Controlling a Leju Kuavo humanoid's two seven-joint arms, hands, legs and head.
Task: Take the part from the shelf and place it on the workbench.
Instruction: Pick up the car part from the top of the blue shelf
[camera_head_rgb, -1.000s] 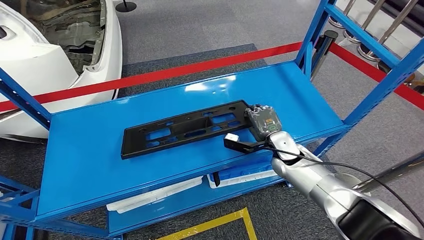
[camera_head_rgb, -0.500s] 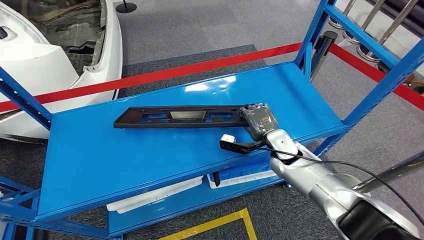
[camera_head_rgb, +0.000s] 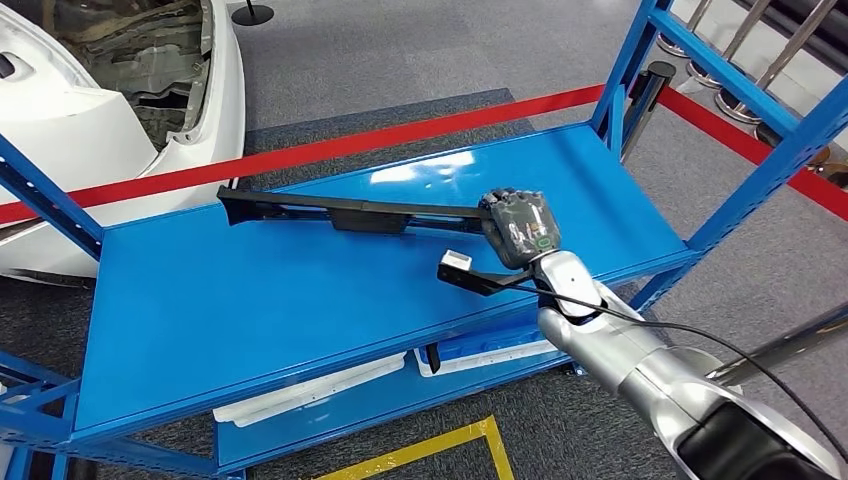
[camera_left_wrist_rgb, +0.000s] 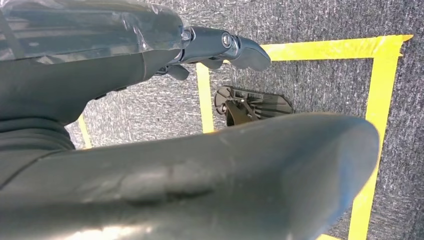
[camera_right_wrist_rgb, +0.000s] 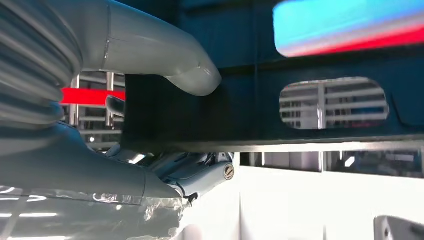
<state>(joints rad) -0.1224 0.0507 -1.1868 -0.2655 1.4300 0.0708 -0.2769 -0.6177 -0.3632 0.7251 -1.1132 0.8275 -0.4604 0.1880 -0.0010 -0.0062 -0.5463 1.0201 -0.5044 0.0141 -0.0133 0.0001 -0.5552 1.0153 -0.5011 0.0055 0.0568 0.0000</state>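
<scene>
In the head view, your right hand (camera_head_rgb: 517, 228) is clamped on the right end of the part (camera_head_rgb: 345, 211), a long, flat black plate with cut-outs. The part is clear of the blue shelf (camera_head_rgb: 300, 300), turned nearly edge-on and reaching left toward the far-left post. It looks stiff and light, likely moulded plastic, but you hold it by one end only, so the long free end will lever against the grip and swing wide. Judge the hold as workable yet prone to twisting; a grip nearer the middle would balance better. The right arm comes in from the near right, wrist bent up, back of the hand facing you. A red barrier tape (camera_head_rgb: 400, 135) runs beyond the shelf.

In the left wrist view, the left hand (camera_left_wrist_rgb: 220, 45) hangs over grey floor with yellow tape (camera_left_wrist_rgb: 380, 100). I cannot tell whether its fingers are apart or together.

In the right wrist view, the thumb (camera_right_wrist_rgb: 165, 55) presses one face of the dark part (camera_right_wrist_rgb: 310, 120), with fingers (camera_right_wrist_rgb: 200, 175) under the other.
</scene>
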